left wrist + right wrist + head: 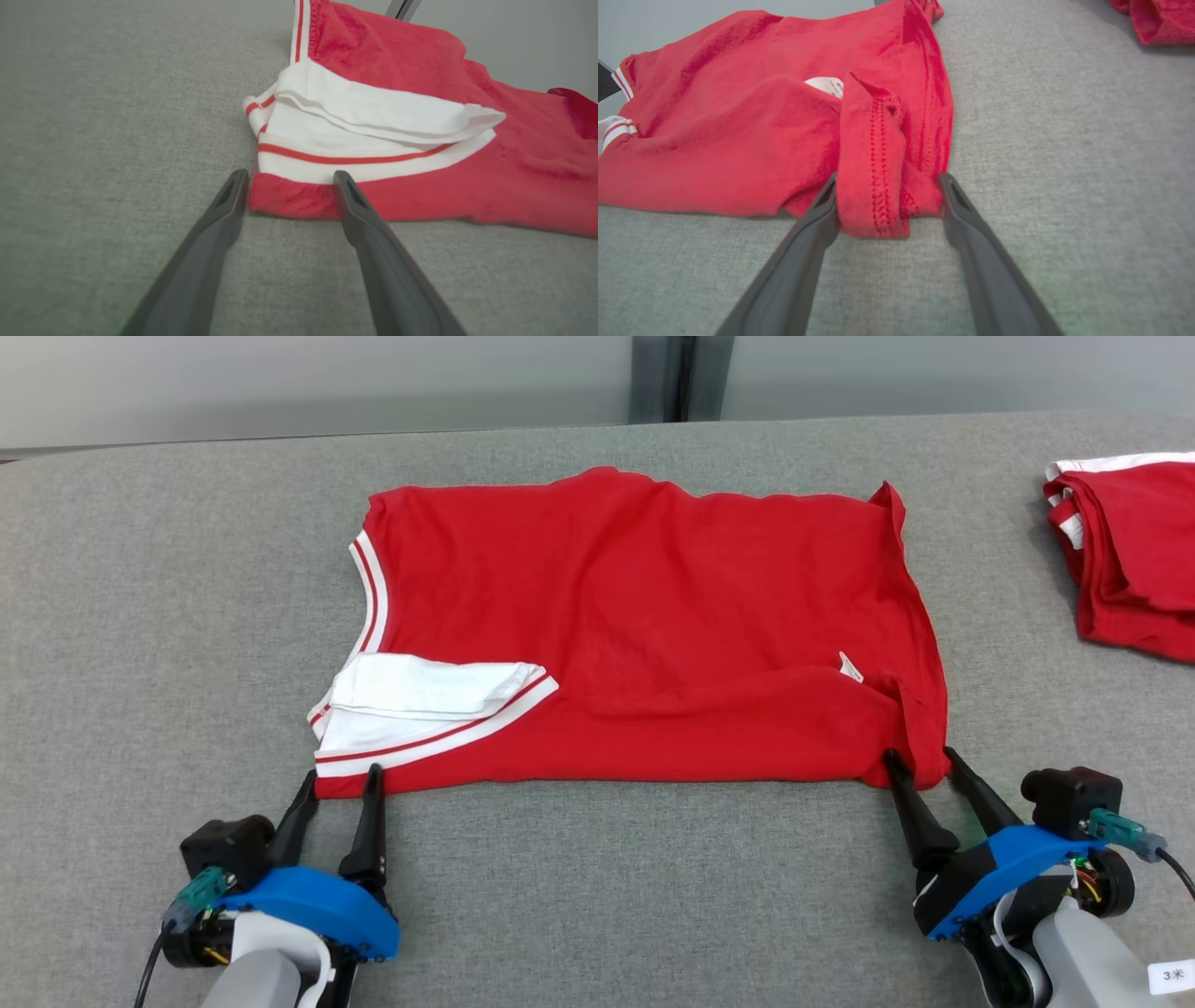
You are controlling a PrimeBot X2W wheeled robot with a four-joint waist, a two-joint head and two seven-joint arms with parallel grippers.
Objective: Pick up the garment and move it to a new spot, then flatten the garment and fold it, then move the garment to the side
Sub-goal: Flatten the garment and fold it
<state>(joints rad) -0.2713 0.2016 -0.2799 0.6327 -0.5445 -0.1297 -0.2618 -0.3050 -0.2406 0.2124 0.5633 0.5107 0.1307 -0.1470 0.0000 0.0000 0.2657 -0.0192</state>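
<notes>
Fold step looks part-done — left gripper [343,775] & right gripper [920,756], spread wide, gripping nothing, straddle near corners of red white-trimmed cloth garment [653,616] — next: pinch for 2nd fold.

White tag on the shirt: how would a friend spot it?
On the grey table, find the red shirt spread in the middle. Near its front right corner, above the right gripper, a tiny white tag peeks from a fold. It is far smaller than the white patch at the left.

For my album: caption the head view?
Left gripper and right gripper, both open, at near corners of the red garment.
</notes>
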